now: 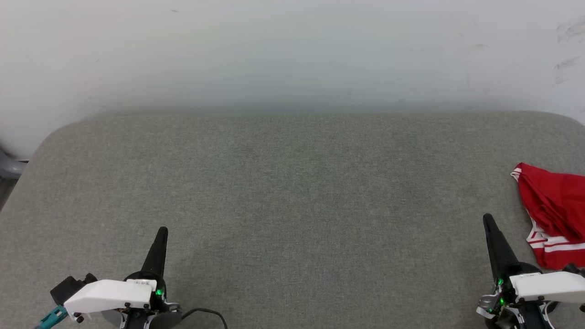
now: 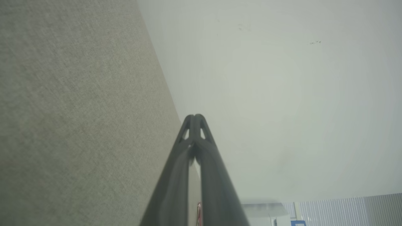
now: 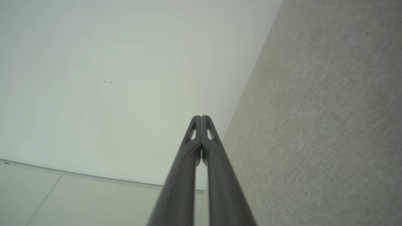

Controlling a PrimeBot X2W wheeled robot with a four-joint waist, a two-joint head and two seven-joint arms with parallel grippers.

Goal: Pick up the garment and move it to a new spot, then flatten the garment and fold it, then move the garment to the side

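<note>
The garment (image 1: 555,210), red with white striped trim, lies crumpled at the right edge of the grey fabric surface (image 1: 292,192) and is partly cut off by the head view's border. My right gripper (image 1: 488,220) stands shut just left of it, apart from the cloth, holding nothing. At the lower left my left gripper (image 1: 162,230) is shut too and empty. Both wrist views show the fingertips pressed together, the left gripper (image 2: 195,116) and the right gripper (image 3: 201,117) pointing toward the pale wall.
A pale wall (image 1: 292,50) rises behind the grey surface's far edge. A dark cable (image 1: 205,313) curls by my left wrist. Something grey (image 1: 9,167) shows past the surface's left corner. A wide stretch of grey fabric lies between the two grippers.
</note>
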